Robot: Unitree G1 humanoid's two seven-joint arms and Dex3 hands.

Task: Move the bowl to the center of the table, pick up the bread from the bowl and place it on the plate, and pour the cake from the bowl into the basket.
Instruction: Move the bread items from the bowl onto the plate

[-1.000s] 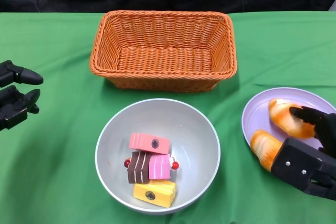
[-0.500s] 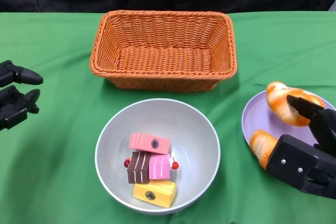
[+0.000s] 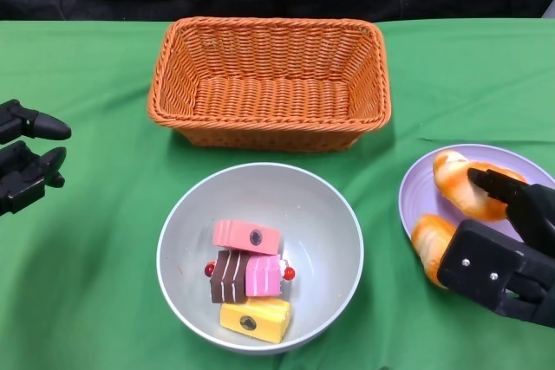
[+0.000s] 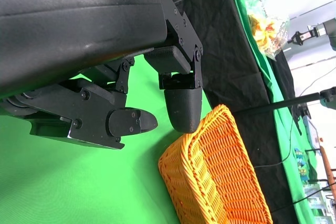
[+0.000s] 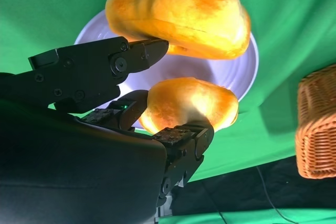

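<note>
The grey bowl (image 3: 334,214) stands mid-table before me with several small cake pieces (image 3: 249,279) in it. Behind it is the orange wicker basket (image 3: 269,84), holding nothing. The lilac plate (image 3: 512,162) lies at the right. My right hand (image 3: 507,253) reaches over it, fingers opening around a golden bread roll (image 3: 460,181) low over the plate's far part. A second roll (image 3: 431,244) lies on the plate's near-left rim beside the hand. In the right wrist view both rolls (image 5: 178,14) (image 5: 189,103) show against the fingers. My left hand (image 3: 26,158) rests at the left, holding nothing.
Green cloth (image 3: 104,283) covers the table, and a black backdrop closes off the far edge. The basket's corner shows in the left wrist view (image 4: 215,177) and in the right wrist view (image 5: 315,129). Open cloth separates the bowl from the plate.
My right hand lifted the far roll up and away half a second ago and has now brought it back down onto the plate. Left hand, bowl and basket have not moved.
</note>
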